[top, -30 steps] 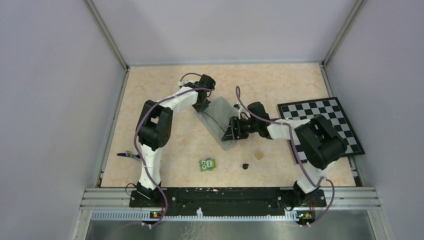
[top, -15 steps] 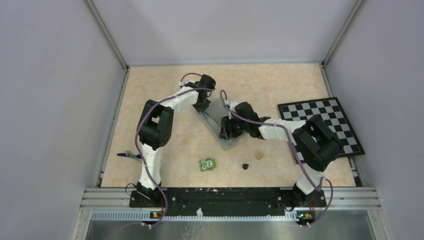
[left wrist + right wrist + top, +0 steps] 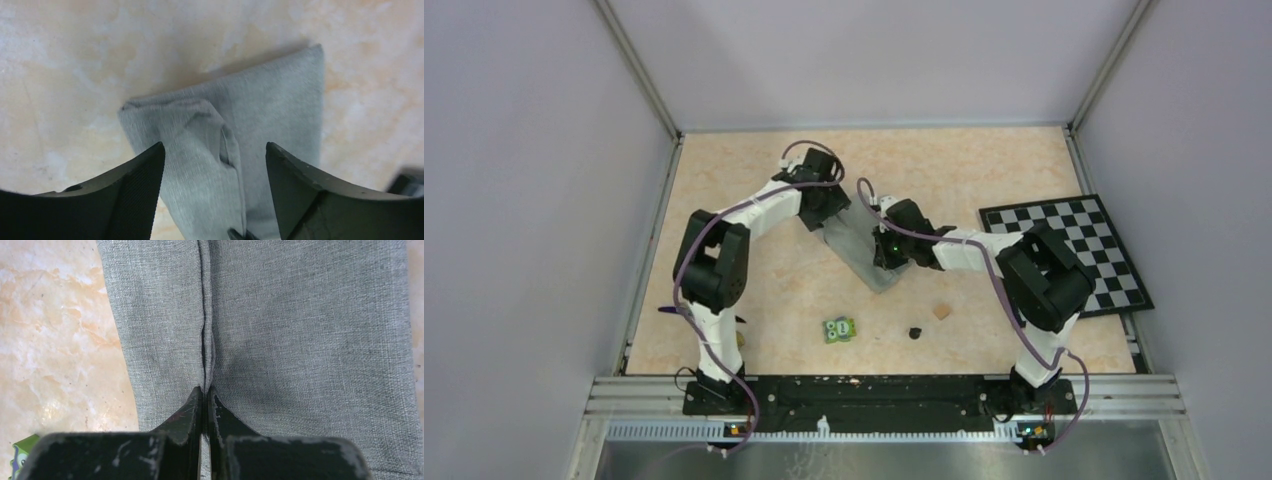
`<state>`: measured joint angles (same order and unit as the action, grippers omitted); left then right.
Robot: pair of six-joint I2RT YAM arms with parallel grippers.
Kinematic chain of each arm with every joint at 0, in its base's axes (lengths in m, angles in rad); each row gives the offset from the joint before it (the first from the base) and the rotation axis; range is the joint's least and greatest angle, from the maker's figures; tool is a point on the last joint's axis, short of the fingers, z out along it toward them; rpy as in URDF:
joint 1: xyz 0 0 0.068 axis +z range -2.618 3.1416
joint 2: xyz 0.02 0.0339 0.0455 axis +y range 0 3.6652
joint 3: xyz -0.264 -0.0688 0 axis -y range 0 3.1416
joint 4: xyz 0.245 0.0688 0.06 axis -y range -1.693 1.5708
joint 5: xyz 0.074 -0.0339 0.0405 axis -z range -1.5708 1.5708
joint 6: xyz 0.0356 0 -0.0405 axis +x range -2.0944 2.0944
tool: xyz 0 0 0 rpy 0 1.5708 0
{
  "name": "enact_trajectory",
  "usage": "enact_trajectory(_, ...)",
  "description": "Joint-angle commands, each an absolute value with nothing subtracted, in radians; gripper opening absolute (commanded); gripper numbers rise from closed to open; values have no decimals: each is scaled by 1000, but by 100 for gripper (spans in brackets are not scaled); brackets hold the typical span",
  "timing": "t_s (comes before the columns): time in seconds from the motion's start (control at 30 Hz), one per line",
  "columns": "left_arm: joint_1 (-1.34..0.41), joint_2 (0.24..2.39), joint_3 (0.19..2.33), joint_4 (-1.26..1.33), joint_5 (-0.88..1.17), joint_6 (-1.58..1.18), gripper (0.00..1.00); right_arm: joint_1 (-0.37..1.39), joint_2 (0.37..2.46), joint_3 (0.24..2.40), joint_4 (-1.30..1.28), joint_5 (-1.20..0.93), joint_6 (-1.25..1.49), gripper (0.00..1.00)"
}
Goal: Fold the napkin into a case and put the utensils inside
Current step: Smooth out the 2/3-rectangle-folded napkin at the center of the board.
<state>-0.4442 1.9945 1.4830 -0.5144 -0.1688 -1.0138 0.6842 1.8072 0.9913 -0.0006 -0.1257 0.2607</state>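
Napkin (image 3: 852, 245) lies as a narrow folded strip, diagonal at mid-table. Left gripper (image 3: 214, 147) stands wide open astride its far end, holding nothing. Right gripper (image 3: 205, 390) is closed, pinching the centre seam. Risk: a pull here drags the unrestrained far end and opens the fold, or the thin pinch slips.

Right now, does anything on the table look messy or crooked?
Yes. The grey napkin has a rumpled flap bunched up at one end, right under the open left gripper. Elsewhere it lies flat, with the right gripper pinching its middle fold.
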Motion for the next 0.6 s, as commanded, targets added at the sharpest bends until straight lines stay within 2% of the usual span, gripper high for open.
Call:
enact_trajectory(0.0, -400, 1791, 1361, -293, 56, -832, 85, 671, 1827, 1034, 2, -140, 238, 0)
enact_trajectory(0.07, -369, 1719, 1257, -191, 147, -794, 90, 664, 1823, 1030, 4, -144, 244, 0)
enact_trajectory(0.13, -331, 1671, 1159, -78, 257, -766, 88, 654, 1820, 1028, 6, -155, 247, 0)
enact_trajectory(0.17, -312, 1654, 1110, -3, 303, -759, 83, 650, 1820, 1028, 7, -161, 249, 0)
enact_trajectory(0.23, -266, 1652, 1032, 122, 416, -762, 66, 640, 1823, 1028, 12, -174, 255, 0)
enact_trajectory(0.33, -199, 1721, 978, 302, 596, -801, 31, 627, 1828, 1032, 19, -199, 261, 0)
enact_trajectory(0.4, -169, 1787, 973, 422, 713, -836, 17, 624, 1832, 1036, 21, -211, 262, 0)
enact_trajectory(0.5, -154, 1874, 982, 565, 780, -878, 4, 623, 1843, 1048, 17, -218, 263, 0)
enact_trajectory(0.57, -153, 1919, 988, 613, 784, -891, 2, 623, 1849, 1056, 12, -220, 264, 0)
